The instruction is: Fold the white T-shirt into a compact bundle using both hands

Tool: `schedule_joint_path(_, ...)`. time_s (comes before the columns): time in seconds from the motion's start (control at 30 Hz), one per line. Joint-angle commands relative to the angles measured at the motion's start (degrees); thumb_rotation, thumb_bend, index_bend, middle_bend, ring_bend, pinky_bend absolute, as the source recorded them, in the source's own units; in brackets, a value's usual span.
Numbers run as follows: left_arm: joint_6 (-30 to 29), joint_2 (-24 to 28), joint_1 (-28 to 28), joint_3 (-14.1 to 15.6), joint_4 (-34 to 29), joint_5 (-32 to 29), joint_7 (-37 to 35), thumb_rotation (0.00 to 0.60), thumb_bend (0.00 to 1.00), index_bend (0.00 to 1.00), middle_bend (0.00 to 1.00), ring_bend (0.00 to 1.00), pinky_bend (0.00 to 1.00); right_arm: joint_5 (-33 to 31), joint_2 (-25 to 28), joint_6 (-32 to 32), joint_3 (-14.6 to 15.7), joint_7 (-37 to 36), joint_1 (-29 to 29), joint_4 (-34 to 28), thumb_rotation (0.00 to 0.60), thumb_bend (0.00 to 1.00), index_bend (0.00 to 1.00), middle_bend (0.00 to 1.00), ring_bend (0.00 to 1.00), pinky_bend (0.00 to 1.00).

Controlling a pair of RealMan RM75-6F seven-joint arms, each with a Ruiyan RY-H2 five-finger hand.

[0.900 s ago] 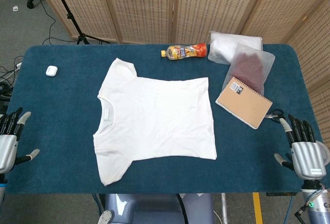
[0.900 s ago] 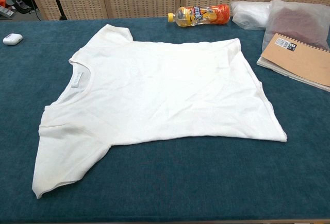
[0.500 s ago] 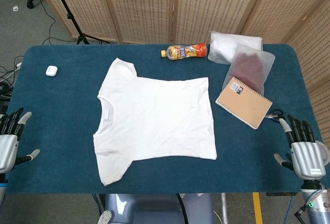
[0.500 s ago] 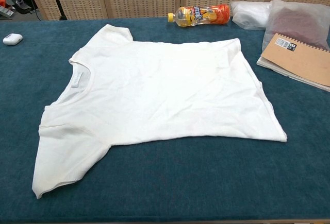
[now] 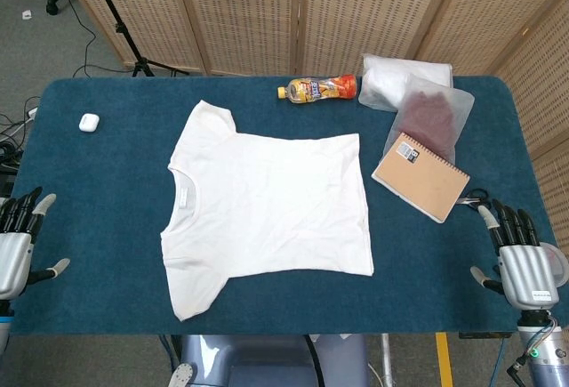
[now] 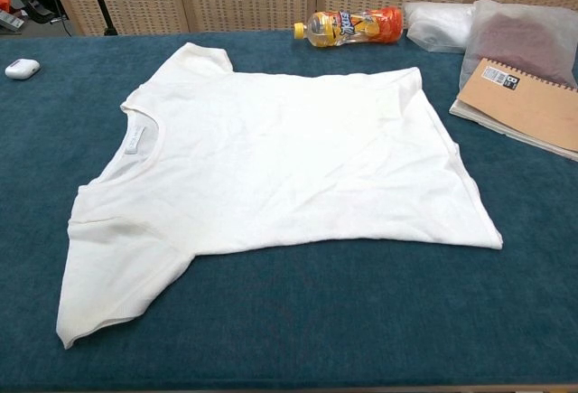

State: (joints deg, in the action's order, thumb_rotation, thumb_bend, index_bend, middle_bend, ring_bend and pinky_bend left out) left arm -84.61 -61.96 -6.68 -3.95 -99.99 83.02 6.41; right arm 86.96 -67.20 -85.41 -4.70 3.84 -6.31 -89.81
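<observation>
I hold my left hand [image 5: 16, 249] at eight o'clock and my right hand [image 5: 520, 258] at four o'clock, both empty with fingers spread, off the table's [image 5: 107, 182] near corners, so the T-shirt [image 5: 267, 205], lying flat at the centre, is unobstructed for a first fold.

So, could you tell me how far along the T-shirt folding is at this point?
Nothing looks done: the T-shirt lies spread flat on the table, both sleeves out, no fold in it. Nothing is in hand either: the left hand and the right hand sit at the near corners, fingers apart, holding nothing, clear of the cloth. The whole fold is left.
</observation>
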Motion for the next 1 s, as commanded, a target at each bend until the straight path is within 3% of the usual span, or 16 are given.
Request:
schedule_joint_path(0.03,0.2,0.0,0.0,0.1,-0.1,-0.2,-0.1,0.6,0.0,0.0,0.0,0.0,0.0,0.5,-0.1,1.0,0.5,0.1,-0.5,0.3,0.6,0.0,0.0,0.0,0.0,0.0)
schedule_joint_path(0.3,0.4,0.0,-0.4,-0.5,0.2,-0.4,-1.0,0.6,0.0,0.0,0.0,0.0,0.0,4.5,-3.6,9.0,3.3,-2.5,-5.2,6.7,0.6,0.0,0.01,0.0,0.0,0.0)
schedule_joint_path(0.67,2.4,-0.5,-1.2,-1.5,0.7,-3.7,0.0,0.6,0.0,0.0,0.0,0.0,0.0,11.9,-12.3,10.5,4.3,-6.1,-11.6,15.8,0.6,0.01,0.39,0.0,0.0,0.0)
schedule_joint_path(1.0,3.3,-0.7,-1.6,-1.9,0.7,-5.4,0.5,0.6,0.0,0.0,0.0,0.0,0.0,11.9,-14.9,14.2,5.3,-5.4,-14.4,15.0,0.6,0.13,0.4,0.0,0.0,0.0)
